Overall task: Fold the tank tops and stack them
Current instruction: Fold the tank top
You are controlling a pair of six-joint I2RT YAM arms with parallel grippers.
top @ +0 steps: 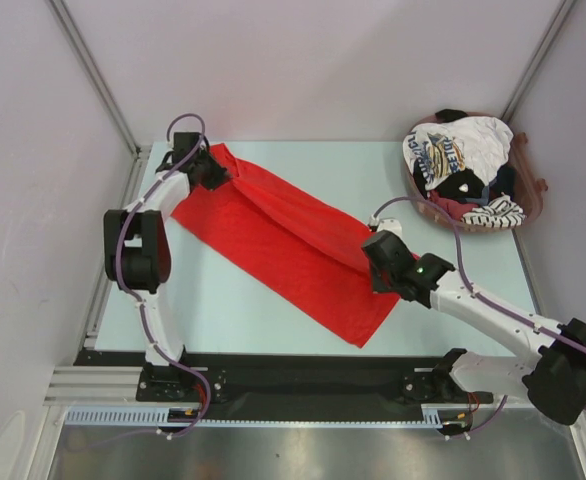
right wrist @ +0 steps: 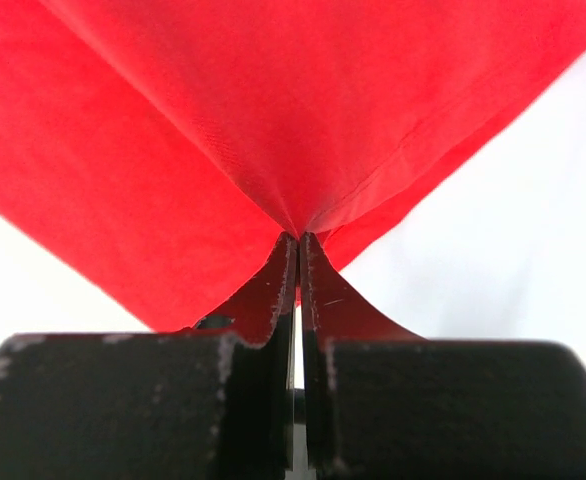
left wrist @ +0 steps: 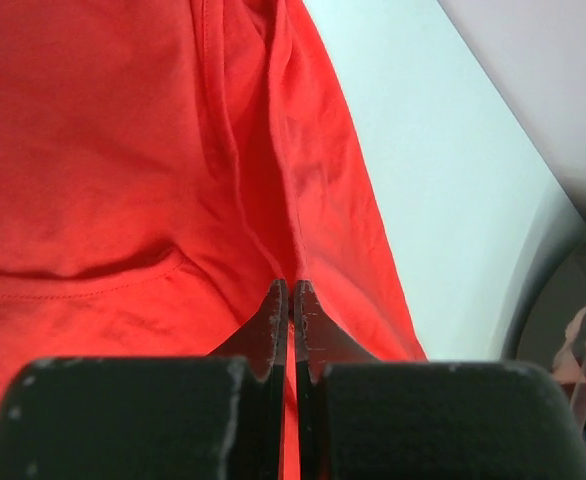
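Two grips: left claw (top: 217, 172) and right claw (top: 371, 265) each pinch an end of large plain bright-red cloth tank top (top: 273, 240); best moved together evenly, cloth kept taut.

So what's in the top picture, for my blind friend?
A large bright red cloth tank top stretches diagonally across a pale table, pinched by the left end effector and right end effector. A reddish basket of other tops sits far right.

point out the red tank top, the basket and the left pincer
red tank top (top: 273, 240), top view, middle of the spread cloth
basket (top: 535, 200), top view, its right rim
left pincer (left wrist: 291, 292), left wrist view, between the shut fingertips pinching the red cloth
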